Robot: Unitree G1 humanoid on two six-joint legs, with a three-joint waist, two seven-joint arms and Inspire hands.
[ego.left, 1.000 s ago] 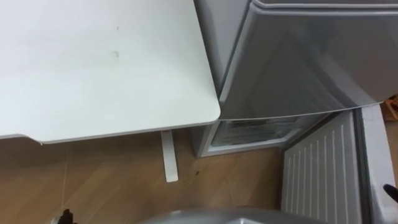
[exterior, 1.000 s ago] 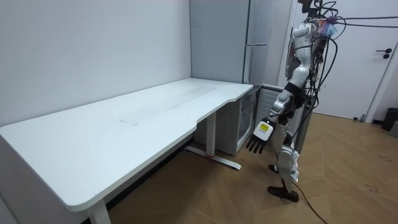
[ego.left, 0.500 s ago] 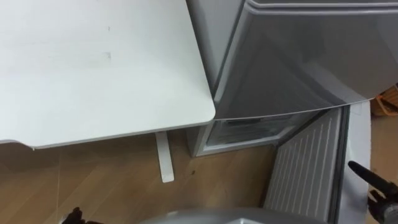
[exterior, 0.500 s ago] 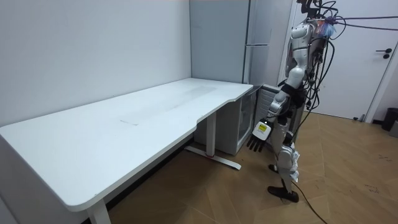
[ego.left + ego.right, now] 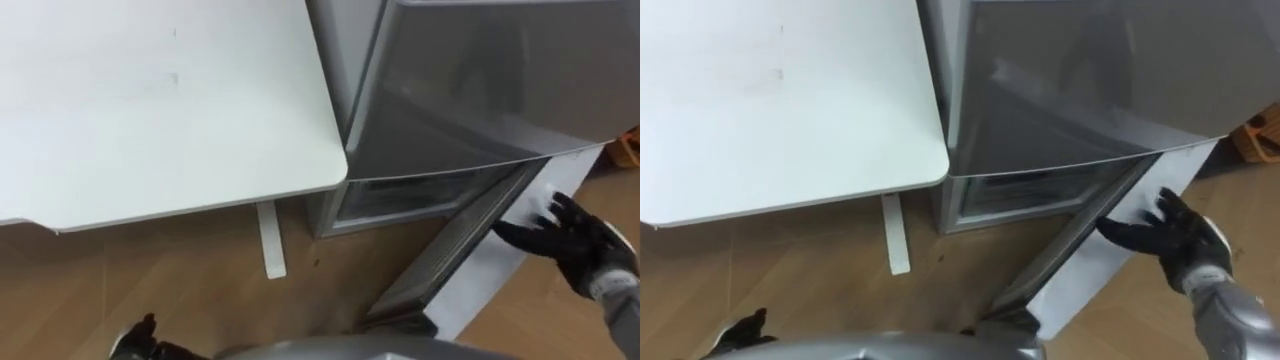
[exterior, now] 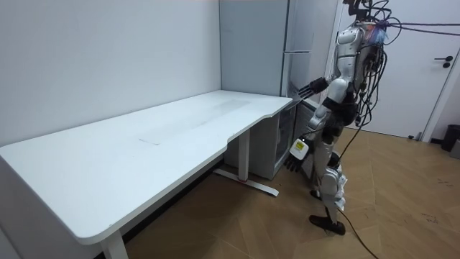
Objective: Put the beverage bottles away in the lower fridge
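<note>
Here, right robot hand (image 5: 565, 240) spread in the air by smooth pale lower fridge door (image 5: 475, 280), left robot hand (image 6: 294, 164) hanging relaxed.

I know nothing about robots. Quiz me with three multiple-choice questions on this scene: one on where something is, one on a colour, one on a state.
1. The right hand is: A on the desk; B in the air by the lower fridge door; C inside the fridge.
2. The desk top is: A white; B black; C red.
3. The lower fridge door is: A fully shut; B partly open; C removed.
Answers: B, its spread fingers are in the air by the door. A, the top is plain white. B, the compartment shows behind it.
</note>
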